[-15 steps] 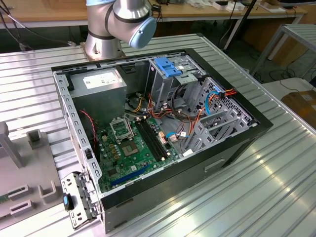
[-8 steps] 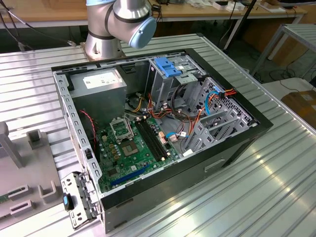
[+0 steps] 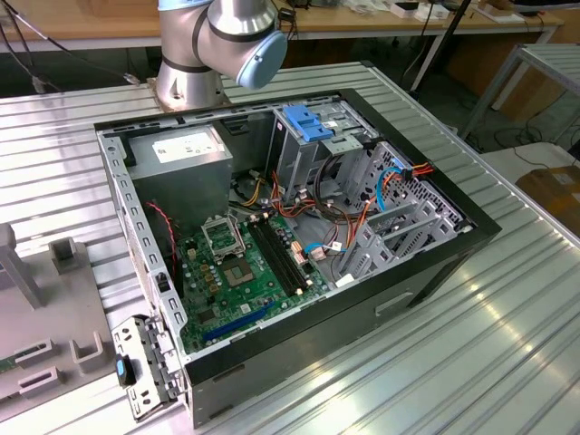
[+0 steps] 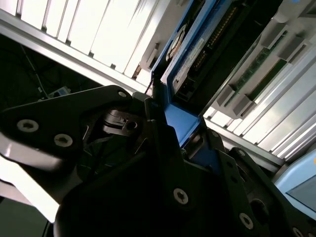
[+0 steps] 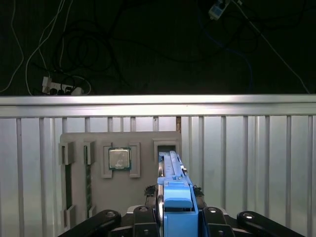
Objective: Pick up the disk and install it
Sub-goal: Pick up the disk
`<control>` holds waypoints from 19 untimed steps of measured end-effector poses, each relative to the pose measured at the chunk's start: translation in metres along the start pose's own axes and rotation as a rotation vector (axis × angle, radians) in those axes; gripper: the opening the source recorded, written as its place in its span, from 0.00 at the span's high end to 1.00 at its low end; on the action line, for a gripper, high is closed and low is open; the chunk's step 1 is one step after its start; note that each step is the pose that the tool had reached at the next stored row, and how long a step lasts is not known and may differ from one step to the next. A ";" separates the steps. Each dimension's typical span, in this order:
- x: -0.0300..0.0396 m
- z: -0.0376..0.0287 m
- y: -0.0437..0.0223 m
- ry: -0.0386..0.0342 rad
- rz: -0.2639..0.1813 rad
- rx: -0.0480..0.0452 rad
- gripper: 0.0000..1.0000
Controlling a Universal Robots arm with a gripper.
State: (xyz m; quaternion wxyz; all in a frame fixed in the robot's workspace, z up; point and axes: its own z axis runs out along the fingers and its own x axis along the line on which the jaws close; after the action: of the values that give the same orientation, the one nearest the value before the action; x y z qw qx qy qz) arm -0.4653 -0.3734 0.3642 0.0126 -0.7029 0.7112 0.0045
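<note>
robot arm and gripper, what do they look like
The arm is made of rounded silver metal joint housings, and one of them is closed by a pale blue round cap. In the second wrist view the gripper is matte black, built of flat angular linkage plates joined by silver screw heads.

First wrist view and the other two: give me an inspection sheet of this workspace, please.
Surface: ribbed metal table, carrying an open computer case and a grey fixture tray.
Job's things: the disk, edge-on in the gripper, by the tray.
Clutter: a processor and two memory sticks in the tray.
Gripper: shut on the disk.
Cables: coloured wires inside the case; dark leads beyond the table edge.
Surroundings: wooden bench behind the arm base.
</note>
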 end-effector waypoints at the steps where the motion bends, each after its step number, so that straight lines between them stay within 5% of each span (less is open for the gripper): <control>1: 0.0000 -0.0009 0.0000 0.0001 0.000 -0.0001 0.63; 19: -0.0001 -0.0061 -0.0001 0.0001 0.000 -0.0001 0.63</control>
State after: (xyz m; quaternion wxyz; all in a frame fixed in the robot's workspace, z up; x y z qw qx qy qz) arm -0.4653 -0.3734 0.3703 0.0125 -0.7029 0.7112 0.0045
